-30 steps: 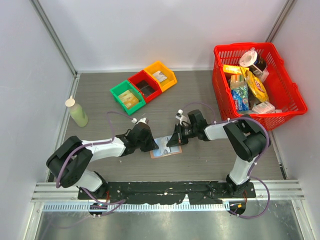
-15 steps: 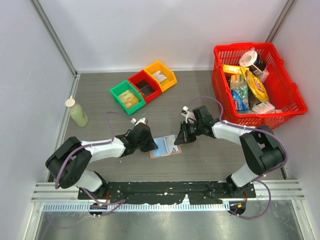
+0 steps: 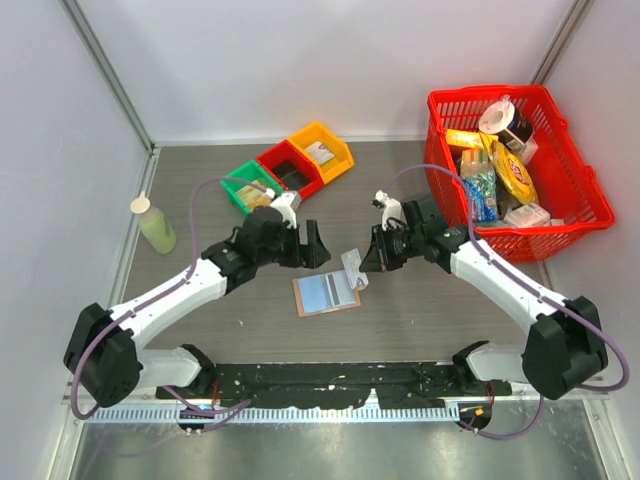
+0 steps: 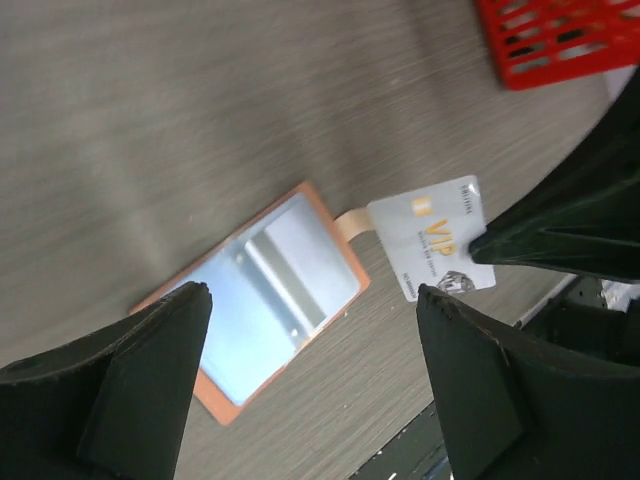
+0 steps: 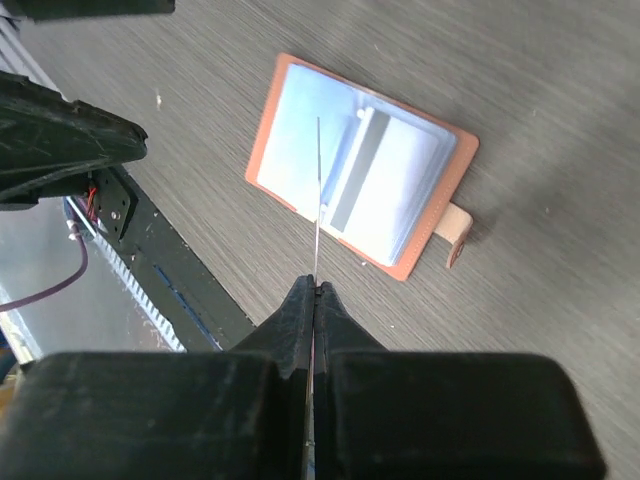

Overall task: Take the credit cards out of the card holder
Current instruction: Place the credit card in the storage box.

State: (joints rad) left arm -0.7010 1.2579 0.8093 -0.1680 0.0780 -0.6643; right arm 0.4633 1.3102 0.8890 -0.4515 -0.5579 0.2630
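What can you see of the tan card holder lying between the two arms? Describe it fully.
The small tan-pink, leather-like bifold card holder lies spread open and flat on the grey wood-grain table, pale blue-grey lining up. A darker strip runs near its middle fold, and a little snap tab sticks out from one edge. Only the table touches it.

Item count: what's on the table [image 3: 420, 320]

1 card holder [image 3: 326, 294]. 1 credit card [image 3: 353, 268] visible outside it; can't tell how many cards are inside the sleeves. 3 small bins in a row: 1 green bin [image 3: 250, 190], 1 red bin [image 3: 290, 170], 1 yellow bin [image 3: 322, 150]. 1 red basket [image 3: 480, 93]; its contents are too jumbled to count. 1 pale green bottle [image 3: 155, 223]. 2 arms with 1 gripper each: left gripper [image 3: 312, 245], right gripper [image 3: 368, 263], 2 fingers apiece.
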